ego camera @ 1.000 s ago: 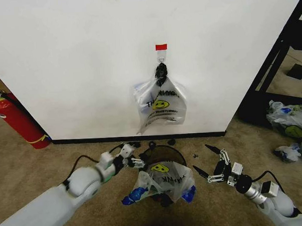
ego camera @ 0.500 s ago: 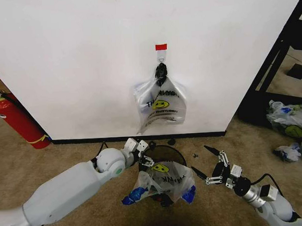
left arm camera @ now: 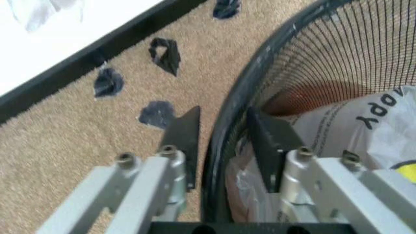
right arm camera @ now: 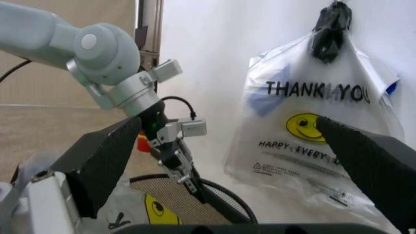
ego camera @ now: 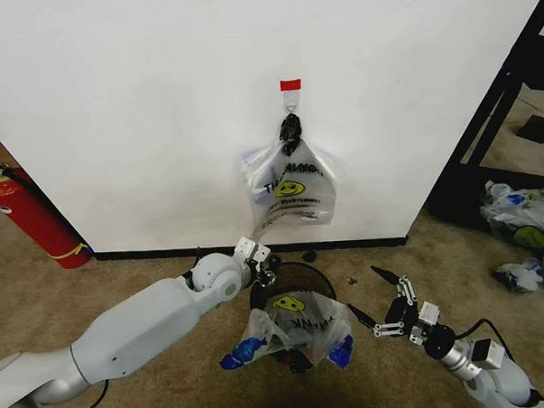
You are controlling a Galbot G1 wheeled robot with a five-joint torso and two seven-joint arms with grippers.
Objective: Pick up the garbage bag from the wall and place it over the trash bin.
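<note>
The garbage bag (ego camera: 291,325), thin clear plastic with a yellow smiley, lies draped over the near side of the trash bin (ego camera: 298,277), a round black mesh bin on the carpet below the wall (ego camera: 141,110). My left gripper (ego camera: 264,263) is closing at the bin's far-left rim. In the left wrist view, the left gripper (left arm camera: 224,117) has one finger outside the rim (left arm camera: 260,63) and one inside, beside the garbage bag (left arm camera: 351,126). My right gripper (ego camera: 364,290) hovers open just right of the bin, holding nothing. Between the right gripper's (right arm camera: 227,122) fingers I see the left gripper (right arm camera: 182,168) and the bin (right arm camera: 215,192).
A thicker bunch of smiley bags (ego camera: 289,190) hangs by a black knot from a hook (ego camera: 290,99) under red tape (ego camera: 290,84). A red fire extinguisher (ego camera: 33,219) leans at the left. A black frame (ego camera: 495,131) and sacks of rubbish (ego camera: 526,224) stand at the right. Black scraps (left arm camera: 162,53) dot the carpet.
My left arm has reached forward and to the right, carrying its gripper from the bin's left side to its far rim. The right gripper has barely moved.
</note>
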